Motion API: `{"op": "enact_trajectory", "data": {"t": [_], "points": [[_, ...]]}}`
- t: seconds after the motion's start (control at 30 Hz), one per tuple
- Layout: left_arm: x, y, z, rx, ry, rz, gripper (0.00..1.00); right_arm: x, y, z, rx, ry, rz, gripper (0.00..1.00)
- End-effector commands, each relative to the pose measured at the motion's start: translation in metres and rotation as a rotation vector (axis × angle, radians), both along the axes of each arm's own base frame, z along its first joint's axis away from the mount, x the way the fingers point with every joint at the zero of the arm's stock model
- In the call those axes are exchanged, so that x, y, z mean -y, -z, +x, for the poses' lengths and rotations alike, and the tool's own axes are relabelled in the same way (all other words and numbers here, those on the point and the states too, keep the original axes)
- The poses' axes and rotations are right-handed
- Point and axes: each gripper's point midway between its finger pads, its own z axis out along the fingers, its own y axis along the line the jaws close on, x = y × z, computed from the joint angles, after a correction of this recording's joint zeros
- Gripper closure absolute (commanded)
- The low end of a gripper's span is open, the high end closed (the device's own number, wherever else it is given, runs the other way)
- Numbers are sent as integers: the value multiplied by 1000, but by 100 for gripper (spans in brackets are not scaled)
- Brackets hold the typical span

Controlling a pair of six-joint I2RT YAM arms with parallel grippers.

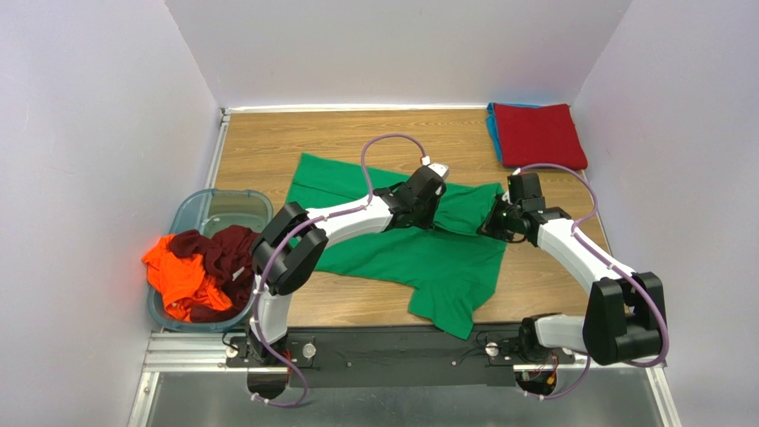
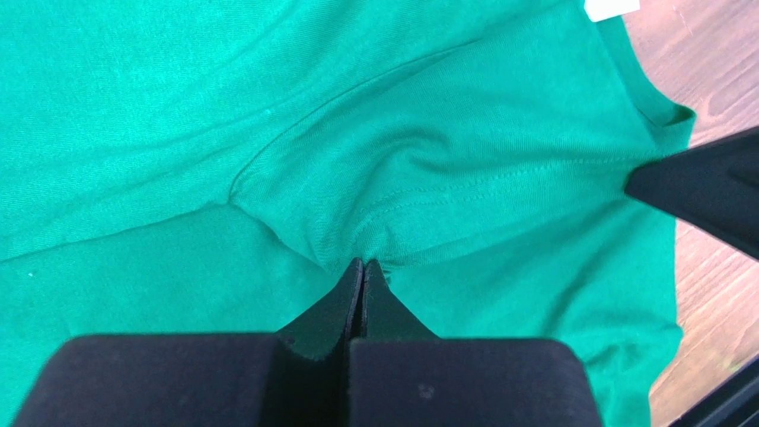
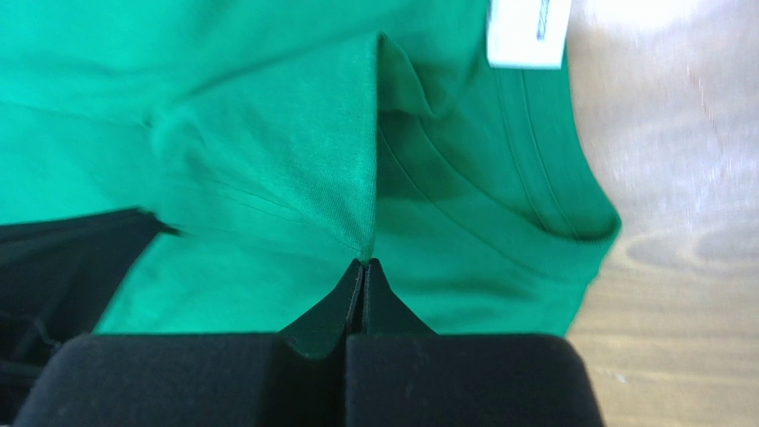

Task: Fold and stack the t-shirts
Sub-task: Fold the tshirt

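A bright green t-shirt lies spread across the middle of the wooden table, rumpled near its collar. My left gripper is shut on a pinch of its cloth near the neckline, and the fabric puckers toward the tips. My right gripper is shut on a raised fold of the same shirt, just below the white neck tag. In the top view the two grippers sit close together at the shirt's upper right. A folded red t-shirt rests on a teal-blue one at the back right.
A translucent bluish tub stands at the left, with an orange t-shirt and a dark maroon one heaped in its near half. White walls close in the table on three sides. The black rail of the arm bases runs along the near edge.
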Motion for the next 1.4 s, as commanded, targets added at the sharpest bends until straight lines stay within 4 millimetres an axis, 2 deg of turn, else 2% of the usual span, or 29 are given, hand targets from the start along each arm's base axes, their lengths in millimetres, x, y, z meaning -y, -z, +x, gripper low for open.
{"op": "enact_trajectory", "data": {"t": [0.0, 0.3, 0.47, 0.63, 0.67, 0.7, 0.73, 0.8, 0.83, 0.87, 0.9, 0.93, 1.03, 1.07, 1.1, 1.17, 1.2, 1.3, 1.37], "points": [[-6, -7, -15, -11, 59, 29, 100, -2, 5, -24, -71, -28, 15, 99], [-13, 8, -33, -46, 79, 78, 100, 1, 22, -51, -148, -39, 9, 96], [-19, 14, -35, -55, 59, 102, 100, -4, 27, -61, -174, -53, 41, 94], [-24, 11, -35, -47, 42, 104, 100, -2, 37, -72, -207, -58, 35, 93], [-24, 11, -37, -47, 43, 104, 97, -2, 38, -73, -205, -58, 35, 90], [-25, 12, -38, -47, 43, 107, 87, -2, 37, -74, -201, -59, 37, 85], [-24, 11, -39, -46, 45, 106, 80, -2, 38, -75, -204, -59, 36, 85], [-24, 9, -41, -45, 51, 103, 63, -3, 34, -75, -187, -68, 44, 73], [-24, 8, -41, -44, 49, 100, 49, -5, 31, -74, -179, -73, 52, 58], [-24, 5, -42, -40, 49, 95, 44, -6, 30, -73, -174, -73, 58, 46], [-24, -3, -41, -27, 45, 81, 38, -7, 26, -71, -160, -79, 61, 30], [-25, -6, -40, -19, 36, 77, 29, -7, 23, -69, -150, -85, 58, 2], [-27, -31, -39, 19, 21, 38, 22, -8, 6, -58, -99, -85, 58, 0], [-29, -35, -39, 26, 13, 31, 16, -7, 0, -55, -83, -85, 58, 0], [-31, -50, -39, 49, 6, 4, 11, -8, -11, -48, -55, -86, 59, 0], [-40, -59, -35, 85, -34, 9, 2, -5, -25, -40, -6, -77, 38, 0], [-46, -69, -33, 111, -59, 1, 2, -4, -35, -33, 24, -74, 31, 0], [-73, -75, -14, 158, -186, 17, 2, -3, -51, -18, 70, -69, 20, 0], [-87, -72, -5, 156, -227, 16, 2, -5, -51, -10, 60, -72, 17, 0]]}}
